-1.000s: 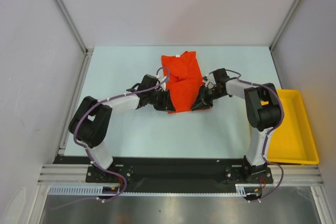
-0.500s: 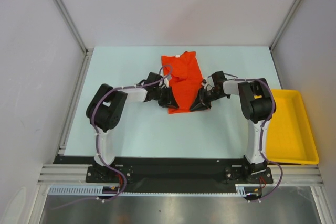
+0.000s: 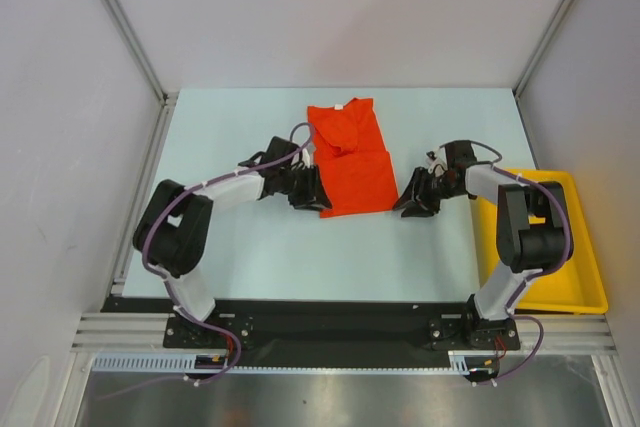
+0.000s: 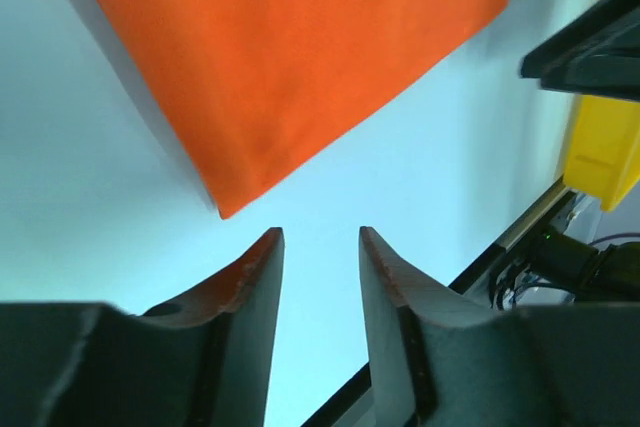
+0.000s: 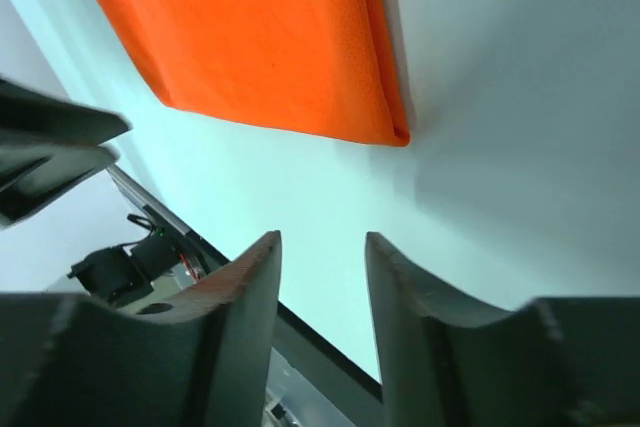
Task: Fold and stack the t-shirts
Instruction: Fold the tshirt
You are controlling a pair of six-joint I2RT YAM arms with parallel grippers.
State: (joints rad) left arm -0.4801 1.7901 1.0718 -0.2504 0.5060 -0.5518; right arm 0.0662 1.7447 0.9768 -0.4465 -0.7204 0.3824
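item: plain bright orange-red short-sleeved cloth t-shirt [image 3: 348, 159], round neck, no print.
location: upper middle of the top view, lying flat on the pale blue-green worktop [image 3: 230, 137], collar end toward the top of the frame.
condition: sides turned in to a narrow oblong. the lower half is smooth with square corners, the collar end is rumpled and a little skewed.

left pincer [image 3: 312, 190]: low on the worktop, just beside the shirt's lower left corner. in the wrist view the left pincer [image 4: 320, 237] shows jaws parted and nothing between them, with the cloth corner just ahead of the tips and not touching.
right pincer [image 3: 411, 203]: near the lower right corner but apart from it. jaws parted and gripping nothing in its own view [image 5: 320, 239].

other: yellow plastic tray [image 3: 572, 237] at the right edge of the top view.

progress, as judged: lengthwise folds look done. a crosswise fold to shorten the oblong probably remains. only one shirt is visible, so no stack exists yet.

markings: small white label at the shirt's collar, no legible writing on any item.
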